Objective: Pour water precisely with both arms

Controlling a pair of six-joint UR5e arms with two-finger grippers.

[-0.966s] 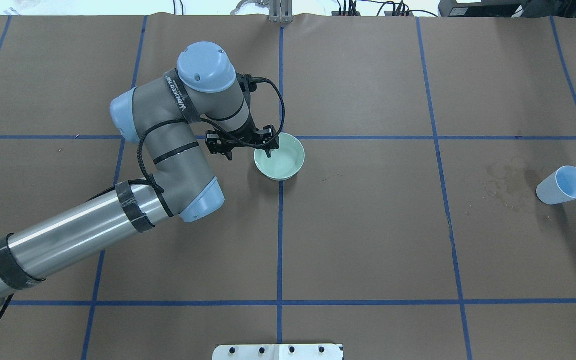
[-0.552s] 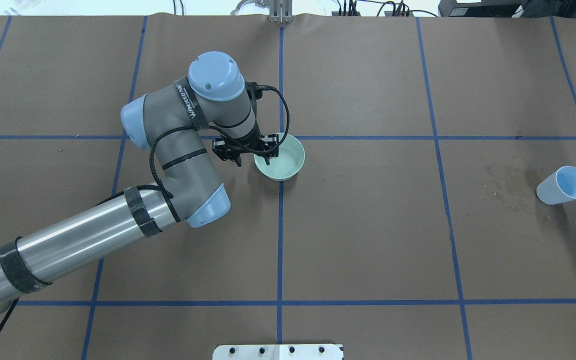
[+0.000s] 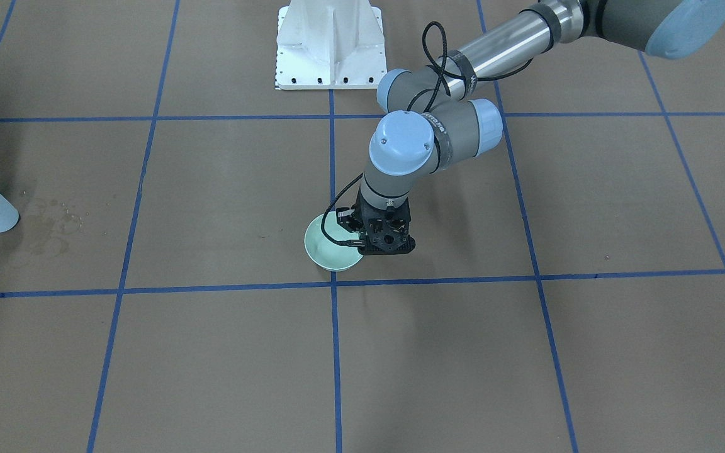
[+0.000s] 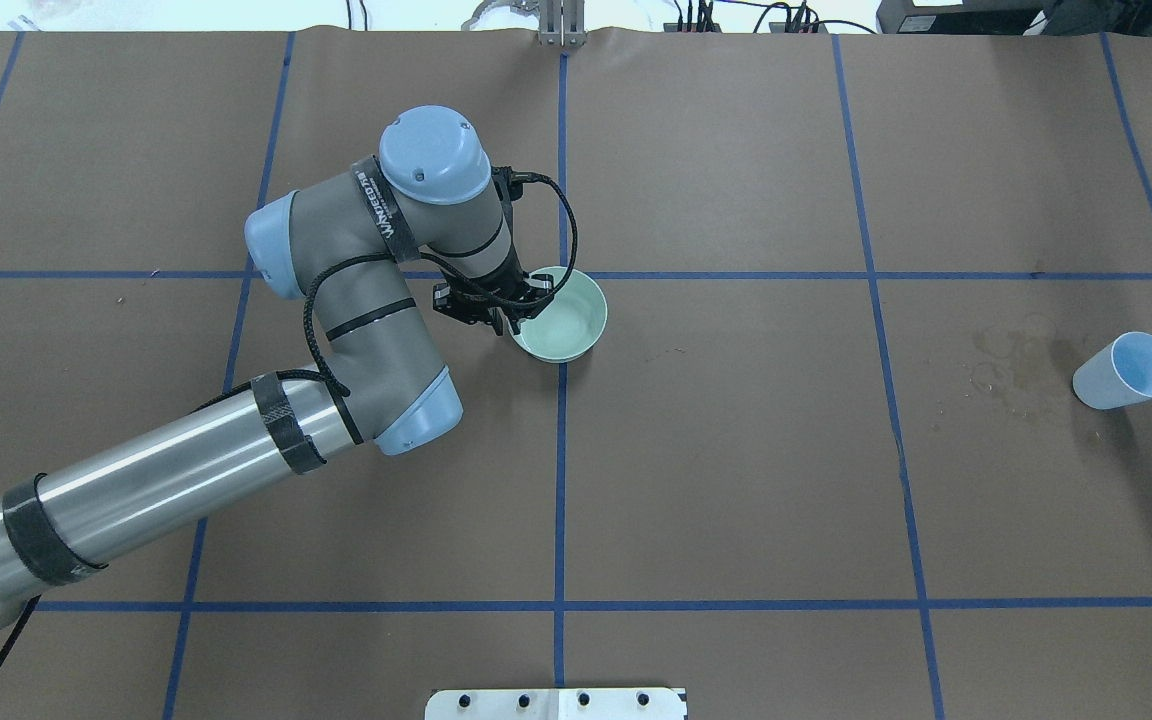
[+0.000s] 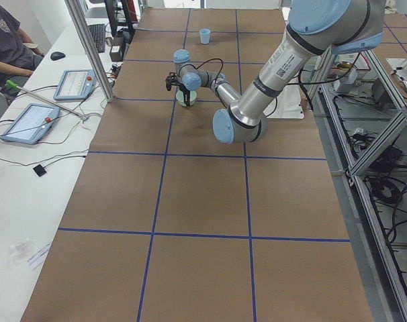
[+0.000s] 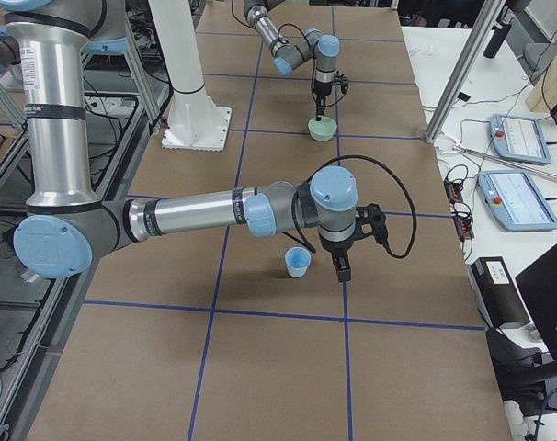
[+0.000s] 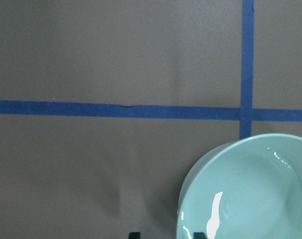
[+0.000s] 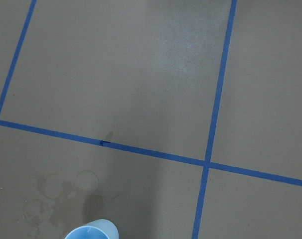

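My left arm [image 4: 366,290] reaches to a pale green bowl [image 4: 566,320] near the table's middle. The left gripper [image 4: 516,318] points down over the bowl's left rim. In the left wrist view its two fingertips [image 7: 134,234] straddle the rim of the bowl [image 7: 250,189], with a gap on the outer side. White glints [image 7: 216,209] shine inside the bowl; I cannot tell if water is there. My right arm [image 6: 214,213] shows only in the exterior right view. Its gripper [image 6: 341,266] hangs beside an upright light blue cup [image 6: 298,262]; I cannot tell if it is open or shut.
The blue cup [image 4: 1126,370] stands on the table's right side, with dried ring stains [image 4: 1011,370] on the brown paper beside it. The white pedestal base [image 3: 331,44] is at the robot's side. Operator consoles [image 5: 29,121] lie on a side bench.
The left arm has moved toward the bowl and lowered. Its jaws have narrowed around the bowl's rim. The bowl and the cup have stayed in place.
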